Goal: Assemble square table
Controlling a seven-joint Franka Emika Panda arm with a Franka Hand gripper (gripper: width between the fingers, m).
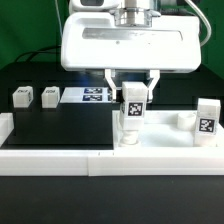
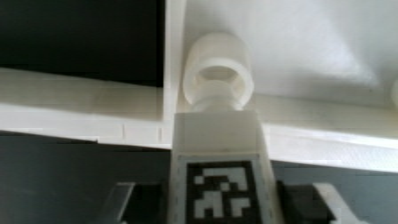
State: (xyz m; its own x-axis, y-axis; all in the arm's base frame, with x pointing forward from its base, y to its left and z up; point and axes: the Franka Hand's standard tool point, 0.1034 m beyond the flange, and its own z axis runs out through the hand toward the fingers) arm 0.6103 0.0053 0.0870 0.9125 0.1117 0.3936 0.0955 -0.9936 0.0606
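A robotics laboratory is indicated. A black surface (image 1: 60, 125) is fenced by a low white wall (image 1: 60, 160), and a green backdrop (image 1: 25, 30) is hung behind it. A bulky white robot arm (image 1: 125, 45) is positioned above, with a tagged block (image 1: 132, 106) clamped in its end effector (image 1: 133, 98). Black-and-white printed tags are carried by small white blocks (image 1: 20, 97) and by the marker board (image 1: 95, 95) laid flat on the surface. One such tag (image 2: 217, 188) is shown close up in the wrist view, of the kind read by cameras in test rigs.
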